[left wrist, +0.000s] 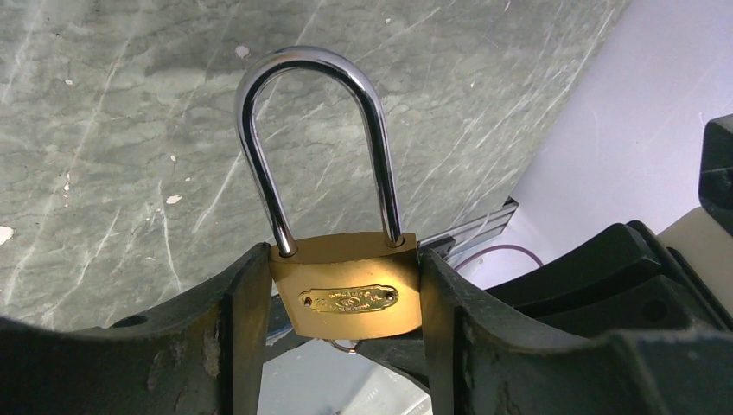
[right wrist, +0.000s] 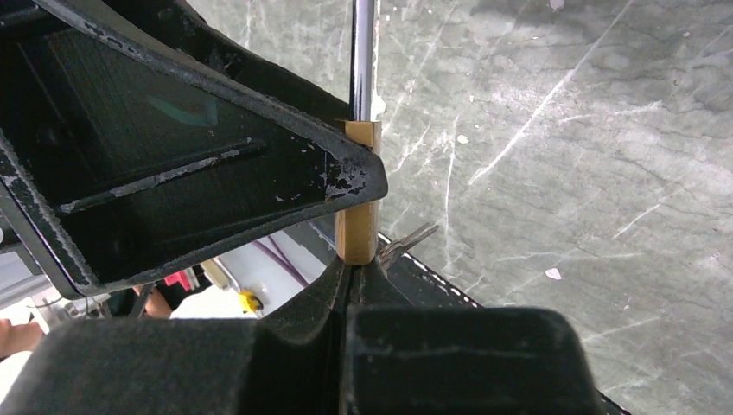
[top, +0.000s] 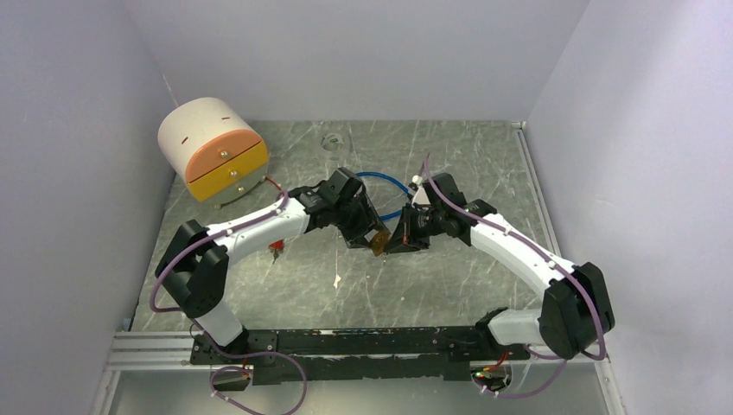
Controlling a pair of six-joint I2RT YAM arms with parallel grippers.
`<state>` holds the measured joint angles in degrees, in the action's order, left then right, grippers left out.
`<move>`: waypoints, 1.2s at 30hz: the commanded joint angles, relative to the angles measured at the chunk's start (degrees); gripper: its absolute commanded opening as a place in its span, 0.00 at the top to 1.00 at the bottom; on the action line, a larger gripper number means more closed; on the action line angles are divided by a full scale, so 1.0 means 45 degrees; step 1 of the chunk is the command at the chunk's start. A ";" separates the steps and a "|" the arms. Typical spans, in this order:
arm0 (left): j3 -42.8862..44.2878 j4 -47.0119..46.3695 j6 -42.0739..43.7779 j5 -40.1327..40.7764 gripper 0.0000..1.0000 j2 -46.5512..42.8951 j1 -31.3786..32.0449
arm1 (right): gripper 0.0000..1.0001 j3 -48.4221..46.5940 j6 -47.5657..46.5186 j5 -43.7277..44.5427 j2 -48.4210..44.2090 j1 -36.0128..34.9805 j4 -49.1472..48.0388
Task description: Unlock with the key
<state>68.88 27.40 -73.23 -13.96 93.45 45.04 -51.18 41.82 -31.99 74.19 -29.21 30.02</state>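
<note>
My left gripper [top: 372, 235] is shut on the sides of a brass padlock [left wrist: 346, 298] and holds it above the table. The steel shackle [left wrist: 311, 69] points away from the wrist, and both its legs sit in the lock body. My right gripper [right wrist: 353, 270] is shut, with its fingertips pressed against the underside of the padlock [right wrist: 357, 229]. The key in its grip is hidden between the fingers. Spare keys [right wrist: 411, 239] on the ring stick out beside the tips, and a bit of the ring [left wrist: 344, 347] shows under the lock. The two grippers meet at the table's middle [top: 387, 240].
A round white box [top: 212, 147] with orange and yellow drawer fronts stands at the back left. A blue cable loop [top: 385, 186] lies behind the grippers and a clear glass item [top: 334, 143] farther back. A small red item [top: 277, 248] and a white scrap [top: 337, 279] lie on the table.
</note>
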 commanded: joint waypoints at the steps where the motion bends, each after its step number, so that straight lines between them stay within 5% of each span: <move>1: 0.0603 -0.0853 0.0125 -0.1977 0.98 -0.1210 0.0455 | 1.00 -0.0765 -0.0404 0.0106 0.0132 0.0222 -0.1507; 8: -0.0073 -0.2466 -0.0411 -0.1613 0.97 -0.1646 0.0456 | 1.00 -0.0092 0.0832 0.0267 -0.0462 0.0298 -0.2974; 19: -0.3191 -0.8324 -0.0795 0.0900 0.92 -0.3883 0.0453 | 1.00 0.3886 0.8938 -0.3105 -0.3062 0.1761 -1.0560; 24: -0.3382 -0.9283 -0.0671 0.1184 0.93 -0.4113 0.0458 | 1.00 0.4773 1.1353 -0.3516 -0.3188 0.1812 -1.3018; 28: -0.3287 -0.8748 -0.0542 0.1628 0.93 -0.4317 0.0460 | 0.98 0.3817 0.8830 -0.3406 -0.3336 0.1853 -1.0295; 32: -0.3072 -0.7226 -0.0538 0.2601 0.95 -0.4664 0.0457 | 0.49 0.1295 0.2422 -0.0891 -0.4066 0.1824 -0.4305; 36: -0.2721 -0.5736 -0.0883 0.3080 0.96 -0.4768 0.0445 | 0.30 0.1130 0.0126 -0.0006 -0.4592 0.1776 -0.3747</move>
<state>52.88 -0.56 -75.72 -2.59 75.31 46.52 -43.38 60.10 -38.48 56.69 -21.08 4.62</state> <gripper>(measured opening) 0.588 0.662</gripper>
